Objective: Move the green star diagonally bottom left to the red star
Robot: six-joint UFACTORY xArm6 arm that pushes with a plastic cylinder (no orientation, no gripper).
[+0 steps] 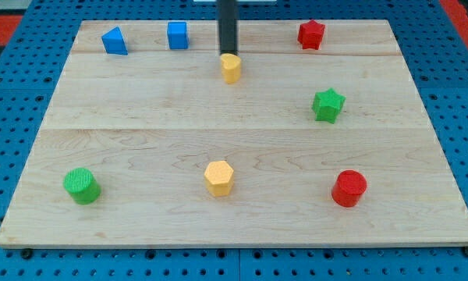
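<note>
The green star [327,104] lies at the right of the wooden board [140,117], below the red star [311,34], which sits near the view's top right. My tip [228,54] is at the top middle, just above and touching or nearly touching a small yellow block [231,68]. The tip is well to the left of both stars.
A blue wedge-like block [115,40] and a blue cube [177,35] sit at the top left. A green cylinder [82,186] is at the bottom left, a yellow hexagonal block [218,177] at the bottom middle, a red cylinder [349,188] at the bottom right.
</note>
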